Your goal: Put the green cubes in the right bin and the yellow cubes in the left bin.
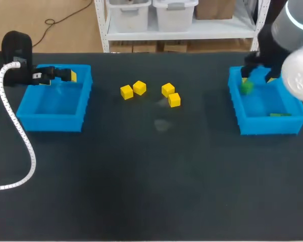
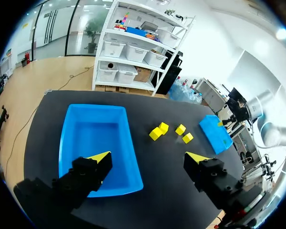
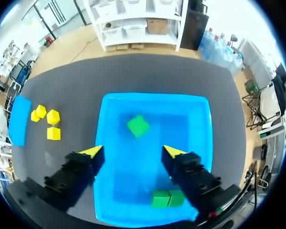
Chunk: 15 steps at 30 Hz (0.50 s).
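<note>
The right gripper (image 3: 133,151) hangs over the right bin (image 3: 195,138), its fingers spread with nothing between them. A green cube (image 3: 138,125) sits tilted just ahead of the fingertips, inside the bin's walls. I cannot tell whether it rests on the floor or is in the air. Two more green cubes (image 3: 168,198) lie touching, side by side, against the wall nearer the gripper. Every green cube I can see is inside that bin, so I judge the green half of the job to be about finished.

The left gripper (image 2: 148,160) is over at the left bin (image 2: 93,133), with its fingers wide apart and holding nothing. One finger is above the bin's near corner, the other out over the table (image 1: 151,176). No yellow cube shows in that bin.

The four yellow cubes (image 1: 139,87) stand in two loose pairs out in the middle, between the bins and well apart from both. I judge the yellow sorting is yet to be done. The open left fingers suit a reach toward the nearer pair.
</note>
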### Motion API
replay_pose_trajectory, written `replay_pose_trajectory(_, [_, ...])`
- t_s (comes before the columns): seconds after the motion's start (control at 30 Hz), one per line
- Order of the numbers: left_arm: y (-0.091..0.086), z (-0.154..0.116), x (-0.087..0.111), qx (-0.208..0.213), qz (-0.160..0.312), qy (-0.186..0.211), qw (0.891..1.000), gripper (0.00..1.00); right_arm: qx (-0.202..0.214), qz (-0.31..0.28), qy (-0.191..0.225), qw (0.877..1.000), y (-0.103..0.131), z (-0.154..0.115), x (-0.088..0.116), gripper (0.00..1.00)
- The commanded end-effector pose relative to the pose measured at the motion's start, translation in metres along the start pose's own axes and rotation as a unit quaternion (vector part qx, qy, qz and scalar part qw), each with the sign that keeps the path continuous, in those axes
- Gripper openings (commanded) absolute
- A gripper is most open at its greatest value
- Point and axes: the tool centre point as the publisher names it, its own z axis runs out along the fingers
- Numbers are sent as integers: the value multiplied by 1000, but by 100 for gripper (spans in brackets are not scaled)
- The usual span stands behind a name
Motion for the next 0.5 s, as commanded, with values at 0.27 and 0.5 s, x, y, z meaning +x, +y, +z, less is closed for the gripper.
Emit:
replay_pose_trajectory(0.27, [10, -3, 3, -47, 26, 26, 998, 100, 2, 1, -96, 995, -1, -2, 5, 100])
replay_pose_trajectory(0.5, [-12, 1, -8, -57, 96, 48, 993, 100, 2, 1, -96, 995, -1, -2, 5, 100])
